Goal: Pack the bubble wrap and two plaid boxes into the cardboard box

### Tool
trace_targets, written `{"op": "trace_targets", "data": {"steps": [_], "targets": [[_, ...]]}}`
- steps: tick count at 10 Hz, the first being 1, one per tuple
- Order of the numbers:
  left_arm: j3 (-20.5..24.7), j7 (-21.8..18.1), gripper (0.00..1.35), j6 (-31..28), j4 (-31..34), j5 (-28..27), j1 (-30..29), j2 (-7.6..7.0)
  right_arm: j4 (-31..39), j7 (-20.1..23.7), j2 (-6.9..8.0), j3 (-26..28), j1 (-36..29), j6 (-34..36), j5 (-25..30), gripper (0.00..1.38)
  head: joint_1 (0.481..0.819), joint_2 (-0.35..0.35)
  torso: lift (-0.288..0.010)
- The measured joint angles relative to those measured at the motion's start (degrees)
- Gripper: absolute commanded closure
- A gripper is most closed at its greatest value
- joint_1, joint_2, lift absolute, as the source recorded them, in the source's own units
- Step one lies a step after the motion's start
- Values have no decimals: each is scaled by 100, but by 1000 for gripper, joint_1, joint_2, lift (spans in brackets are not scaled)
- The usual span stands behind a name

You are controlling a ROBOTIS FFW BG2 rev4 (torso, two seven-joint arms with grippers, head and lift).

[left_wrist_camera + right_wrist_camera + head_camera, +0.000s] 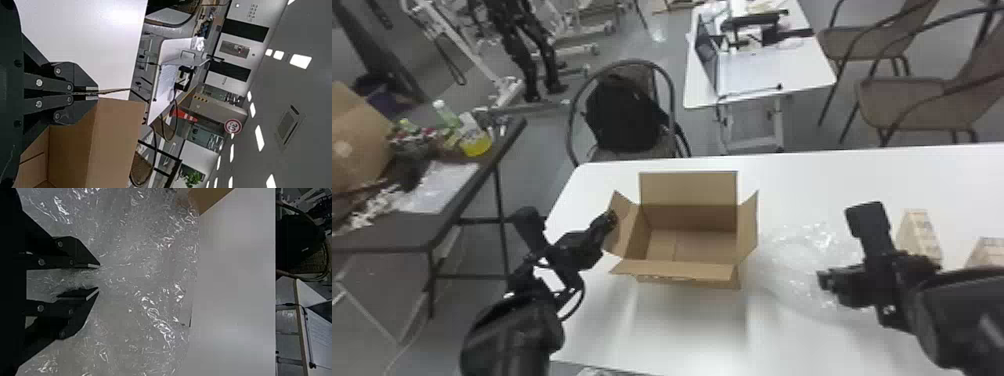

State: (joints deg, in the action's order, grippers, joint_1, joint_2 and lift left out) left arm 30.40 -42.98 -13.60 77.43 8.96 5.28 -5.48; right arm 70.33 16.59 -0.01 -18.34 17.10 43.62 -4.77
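Clenches L flap (628,227) of open cardboard box (689,189) in L gripper (612,218); has R gripper (824,280) closing on bubble wrap (794,255), R of box on table (692,325). Has 2 plaid boxes (918,232) farther R, plus numbered red-rimmed sign (233,126) in bkgd, L wrist view.

Left claw (610,218) clamped, fingers pressed close; right claw (824,281) nearly shut, fingers slightly apart.
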Motion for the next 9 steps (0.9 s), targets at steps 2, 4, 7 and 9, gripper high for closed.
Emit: {"op": "trace_targets", "data": {"steps": [2, 4, 7, 9], "targets": [[50, 6, 1219, 48, 0, 28, -26, 24, 569, 11, 0, -5, -237, -90, -75, 1075, 695, 350, -50], [92, 20, 1219, 82, 0, 49, -53, 44, 1573, -36, -100, 10, -593, -128, -121, 1075, 695, 350, -50], [143, 28, 1219, 112, 21, 95, -106, 75, 3414, -104, -279, 371, -1216, 118, -106, 1075, 695, 350, -50], [181, 57, 1219, 118, 50, 97, -123, 95, 4103, -50, -322, 441, -1234, 123, -389, 1075, 695, 350, -50]]}}
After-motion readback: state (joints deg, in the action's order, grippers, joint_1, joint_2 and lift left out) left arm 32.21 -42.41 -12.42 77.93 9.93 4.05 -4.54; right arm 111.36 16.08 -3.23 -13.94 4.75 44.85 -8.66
